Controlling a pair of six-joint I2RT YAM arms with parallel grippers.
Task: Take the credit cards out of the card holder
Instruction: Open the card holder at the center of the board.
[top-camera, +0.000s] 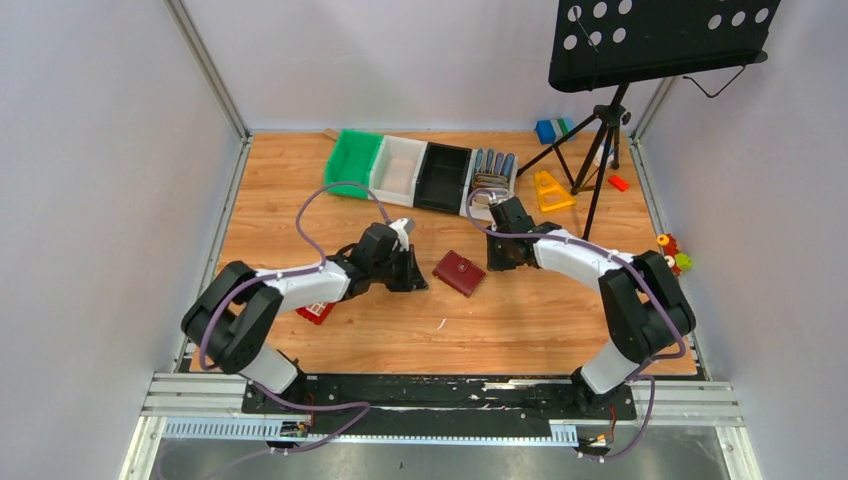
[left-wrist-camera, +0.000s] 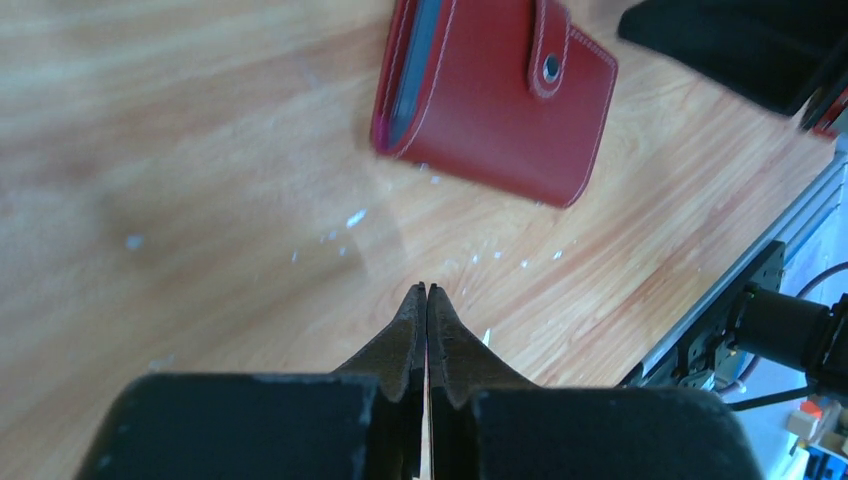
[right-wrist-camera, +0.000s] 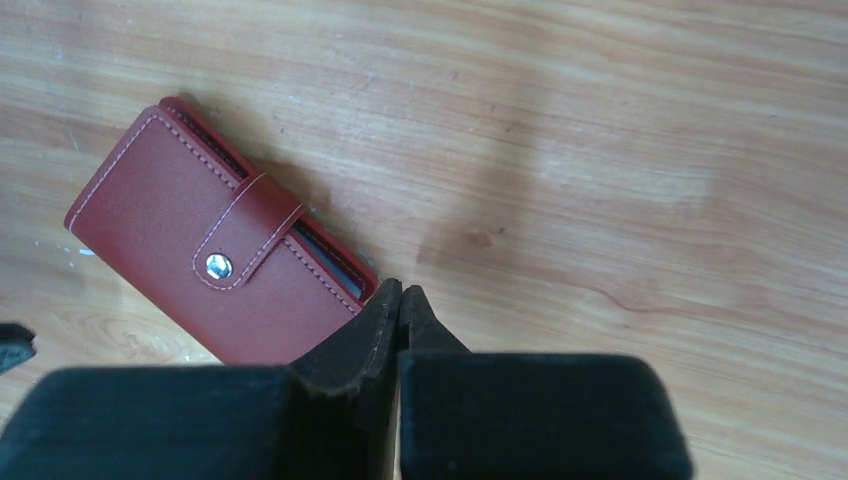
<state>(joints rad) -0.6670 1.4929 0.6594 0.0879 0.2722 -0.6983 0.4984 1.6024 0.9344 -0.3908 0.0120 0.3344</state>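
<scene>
- Red piece (top-camera: 316, 312): flat on the desk (top-camera: 540, 330), mostly hidden under the left arm. Only a corner shows, and its white marks are too small to read.
- Bins at the back: green (top-camera: 355, 162), white (top-camera: 397, 168) and black (top-camera: 443, 176) in a row. What they hold cannot be made out.
- Left end effector (top-camera: 408, 270) (left-wrist-camera: 427, 290): fingers pressed together with nothing between them. It is low over the desk, just left of the holder and apart from it.
- Holder (top-camera: 460, 272) (left-wrist-camera: 495, 95) (right-wrist-camera: 215, 265): maroon, lying flat mid-desk between the two end effectors, its tab snapped shut.
  - The left wrist view cuts off its top edge.
  - The right wrist's own fingers cover its near corner.
  - It shows white stitching and a metal snap, and no lettering can be read on it.
- Cards: none can be made out. A grey-blue strip shows in the holder's open edge, but I cannot tell whether it is card or pocket.
- Rack of upright wallets (top-camera: 492, 170): beside the black bin, partly hidden behind the right arm.
- Right end effector (top-camera: 500, 255) (right-wrist-camera: 400, 290): fingers pressed together, gripping nothing. The tips are at the holder's right end, and I cannot tell whether they touch it.
- Yellow triangle (top-camera: 552, 190): lies at the foot of the stand.
- Music stand (top-camera: 660, 40): its black perforated tray is cut off by the top edge and hides the back right corner.
- Small toys (top-camera: 672, 250): at the right desk edge, too small to identify.
</scene>
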